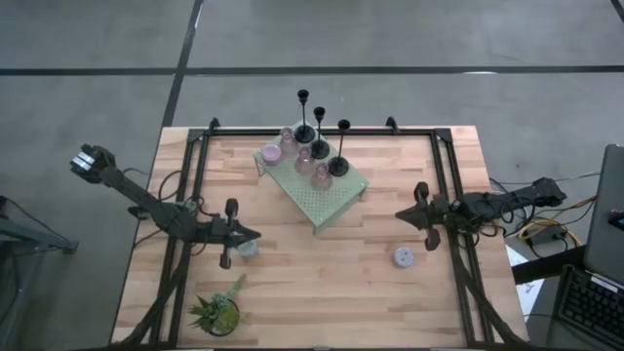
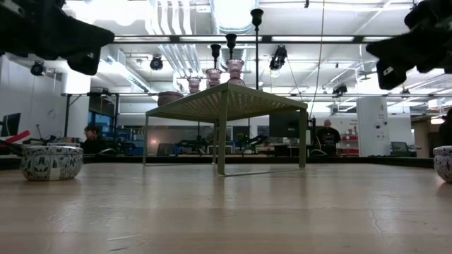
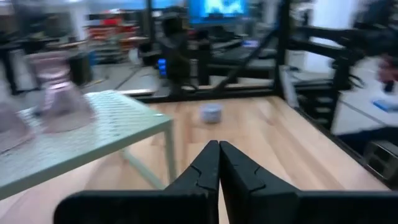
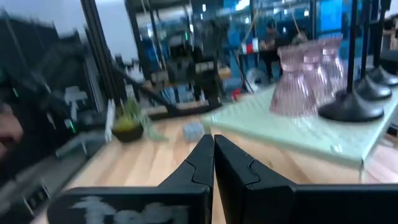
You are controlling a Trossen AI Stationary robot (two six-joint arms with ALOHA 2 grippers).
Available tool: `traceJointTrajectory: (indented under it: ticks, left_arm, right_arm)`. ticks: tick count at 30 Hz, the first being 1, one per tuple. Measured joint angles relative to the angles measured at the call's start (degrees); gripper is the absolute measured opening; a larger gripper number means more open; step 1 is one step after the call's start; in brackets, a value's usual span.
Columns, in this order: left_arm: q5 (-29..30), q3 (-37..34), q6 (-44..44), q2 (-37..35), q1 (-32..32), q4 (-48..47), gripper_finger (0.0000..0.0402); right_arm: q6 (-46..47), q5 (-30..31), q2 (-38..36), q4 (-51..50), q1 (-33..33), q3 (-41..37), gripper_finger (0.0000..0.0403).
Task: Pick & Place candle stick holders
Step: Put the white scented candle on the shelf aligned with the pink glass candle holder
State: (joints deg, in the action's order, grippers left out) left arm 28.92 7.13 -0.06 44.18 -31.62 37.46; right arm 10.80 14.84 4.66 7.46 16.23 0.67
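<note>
1. Left gripper [image 1: 255, 234] is pinched fully shut with nothing in it, hanging above the table [image 1: 370, 292].
2. One pale blue-grey cup [image 1: 247, 250] sits on the wood just beside and under those closed jaws.
3. Right gripper [image 1: 399, 214] is the same deal: jaws pressed together, empty.
4. The other blue-grey cup [image 1: 404, 257] is near the right jaws, off to the side, not touching.
5. Between the two sets of jaws is the green perforated stand [image 1: 336, 200], carrying three black stem holders [image 1: 320, 146] and the pink cups [image 1: 272, 153].
6. The potted plant [image 1: 218, 310] sits near the table's corner on the left arm's side, well apart from its jaws.
</note>
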Motion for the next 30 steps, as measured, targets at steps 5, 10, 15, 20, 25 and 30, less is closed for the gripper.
traceJointTrajectory:
  ticks: [5, 10, 15, 20, 25, 30]
  left_arm:
    - [-9.0, -1.4, 3.2, -0.6, 0.1, 3.9, 0.0004]
    - [-8.5, -3.4, 4.1, -2.9, 0.1, 3.9, 0.0010]
    - [-8.0, -6.6, 3.6, -7.2, 0.1, 3.6, 0.0013]
    - [-6.8, -6.6, 2.7, -10.7, 0.2, -0.9, 0.0007]
    - [-6.0, -6.6, 3.0, -12.0, 0.2, -1.5, 0.0010]
    - [-4.9, -6.6, 4.5, -12.0, 0.2, -2.1, 0.0017]
  right_arm:
    - [9.9, 0.0, 0.0, 7.3, 0.0, 0.0, 0.0008]
    - [11.7, 1.2, 0.0, 12.4, 0.0, 0.0, 0.0008]
    - [11.8, 1.2, 0.0, 11.7, 0.0, 0.0, 0.0008]
    - [12.2, -0.6, 0.1, 6.8, 0.0, 0.0, 0.0008]
    - [19.2, -5.6, 1.3, 7.0, 0.0, 0.1, 0.0009]
    - [23.2, -8.6, 5.7, 8.0, 0.0, 1.4, 0.0024]
